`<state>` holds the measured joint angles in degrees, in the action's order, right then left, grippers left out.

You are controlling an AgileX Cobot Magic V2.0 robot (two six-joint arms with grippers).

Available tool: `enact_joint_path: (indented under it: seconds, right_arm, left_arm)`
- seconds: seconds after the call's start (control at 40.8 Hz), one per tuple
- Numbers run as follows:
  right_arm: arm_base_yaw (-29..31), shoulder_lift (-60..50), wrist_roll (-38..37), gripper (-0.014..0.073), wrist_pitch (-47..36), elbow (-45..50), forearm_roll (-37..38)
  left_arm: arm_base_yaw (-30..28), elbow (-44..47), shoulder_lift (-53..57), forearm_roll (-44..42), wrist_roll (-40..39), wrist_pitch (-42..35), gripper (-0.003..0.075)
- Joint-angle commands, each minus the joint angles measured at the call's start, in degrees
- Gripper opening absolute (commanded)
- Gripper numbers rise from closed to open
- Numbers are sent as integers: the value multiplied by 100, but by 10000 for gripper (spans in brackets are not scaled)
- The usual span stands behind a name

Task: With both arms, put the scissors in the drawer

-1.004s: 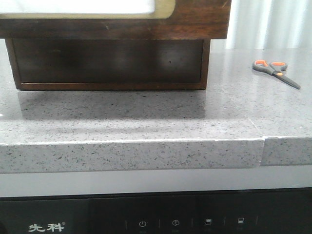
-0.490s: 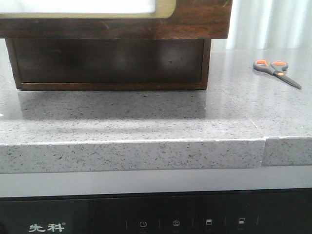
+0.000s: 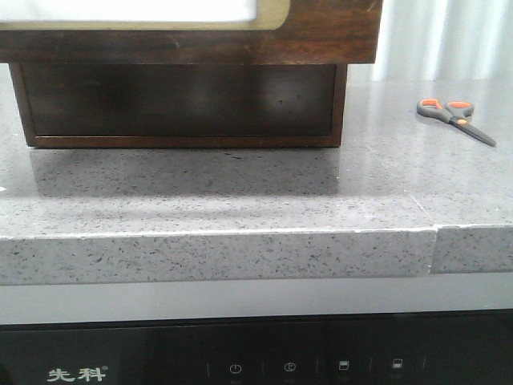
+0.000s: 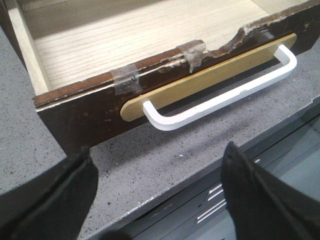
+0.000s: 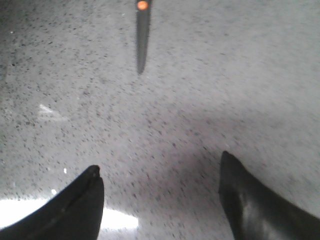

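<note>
The scissors (image 3: 454, 119) lie flat on the grey counter at the right, with dark handles, orange loops and the blades pointing right. In the right wrist view only their blade tip and orange pivot (image 5: 142, 35) show, ahead of my open, empty right gripper (image 5: 160, 160), which hovers over bare counter. The drawer (image 3: 321, 36) stands pulled out at the upper left. In the left wrist view its dark front (image 4: 85, 112) carries a white handle (image 4: 220, 97), and its pale wooden inside (image 4: 130, 35) holds nothing. My left gripper (image 4: 157, 148) is open in front of the handle, apart from it.
The dark wooden cabinet body (image 3: 176, 100) sits under the drawer on the speckled grey counter (image 3: 240, 200). The counter's front edge (image 3: 216, 253) drops to a black appliance panel (image 3: 256, 357). A seam cuts the counter edge at the right (image 3: 434, 245).
</note>
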<state>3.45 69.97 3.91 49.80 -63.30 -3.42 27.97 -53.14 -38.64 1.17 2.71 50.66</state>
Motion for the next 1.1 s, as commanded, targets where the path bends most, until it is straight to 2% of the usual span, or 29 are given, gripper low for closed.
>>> enact_joint_path:
  seconds: [0.0, 0.416, 0.808, 1.077]
  right_arm:
    - [33, 463, 332, 512, -50, -610, -189]
    - [-310, 2476, 451, 512, 239, -2395, -283]
    - [-229, 3840, 400, 512, 608, -3858, -279]
    - [-166, 4571, 395, 511, 920, -4488, -279]
  left_arm:
    - [24, -200, -12, 59, -46, -441, 501]
    - [24, -200, -12, 59, -46, -441, 501]
    - [24, -200, -12, 59, -46, -441, 501]
    - [24, -200, -12, 59, -46, -441, 501]
